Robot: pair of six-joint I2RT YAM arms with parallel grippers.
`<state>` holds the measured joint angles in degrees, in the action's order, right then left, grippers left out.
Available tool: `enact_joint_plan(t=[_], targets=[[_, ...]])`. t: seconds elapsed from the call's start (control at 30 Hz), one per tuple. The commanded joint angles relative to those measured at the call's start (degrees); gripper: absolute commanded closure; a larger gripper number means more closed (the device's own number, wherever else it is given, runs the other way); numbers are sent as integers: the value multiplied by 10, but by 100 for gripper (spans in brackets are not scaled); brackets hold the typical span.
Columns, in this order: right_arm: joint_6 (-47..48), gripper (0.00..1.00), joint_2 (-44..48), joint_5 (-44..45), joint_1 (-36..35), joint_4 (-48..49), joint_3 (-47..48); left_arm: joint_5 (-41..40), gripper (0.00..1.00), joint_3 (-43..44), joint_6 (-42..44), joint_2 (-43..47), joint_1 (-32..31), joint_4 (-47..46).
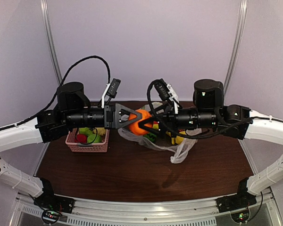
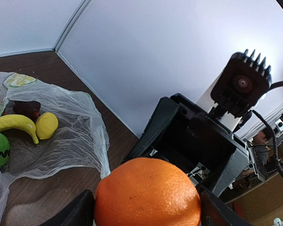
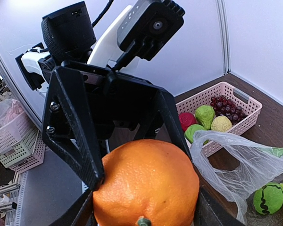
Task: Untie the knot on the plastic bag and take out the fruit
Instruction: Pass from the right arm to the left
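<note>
An orange (image 1: pixel 138 125) hangs in the air above the table between my two arms. My left gripper (image 1: pixel 135 118) is closing on it from the left, and its fingers are at both sides of the orange in the left wrist view (image 2: pixel 146 193). My right gripper (image 1: pixel 145 123) is shut on the same orange (image 3: pixel 146 183) from the right. The plastic bag (image 1: pixel 179 146) lies below with its mouth open; no knot shows. Inside it lie a long yellow fruit (image 2: pixel 16 123), a small yellow piece (image 2: pixel 46 125), a dark red one (image 2: pixel 27 108) and a green ball with dark patches (image 3: pixel 268 198).
A pink slotted basket (image 1: pixel 87 147) stands at the left of the table. It holds dark purple grapes (image 3: pixel 222 102), light green round fruits (image 3: pixel 205 114) and a red piece (image 3: pixel 187 120). White walls close the back and sides.
</note>
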<state>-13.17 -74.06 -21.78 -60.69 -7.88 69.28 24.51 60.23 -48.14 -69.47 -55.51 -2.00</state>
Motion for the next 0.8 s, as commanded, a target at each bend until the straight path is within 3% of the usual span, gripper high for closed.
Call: enact_joint_plan(t=[0.0, 0.3, 0.47, 0.53, 0.77], targets=[[10, 36, -4, 19, -3, 16, 12, 16, 24, -10, -9, -3, -4, -27], [11, 34, -3, 34, -3, 11, 7, 19, 49, -16, -20, -3, -4, -48], [11, 12, 4, 44, -3, 11, -4, 7, 51, -20, -26, 4, -3, -55], [13, 9, 11, 55, -3, 12, -9, -3, 51, -18, -22, 8, -4, -52], [27, 1, 75, 148, -2, 4, -25, -68, 52, 53, 62, 21, 25, 153]])
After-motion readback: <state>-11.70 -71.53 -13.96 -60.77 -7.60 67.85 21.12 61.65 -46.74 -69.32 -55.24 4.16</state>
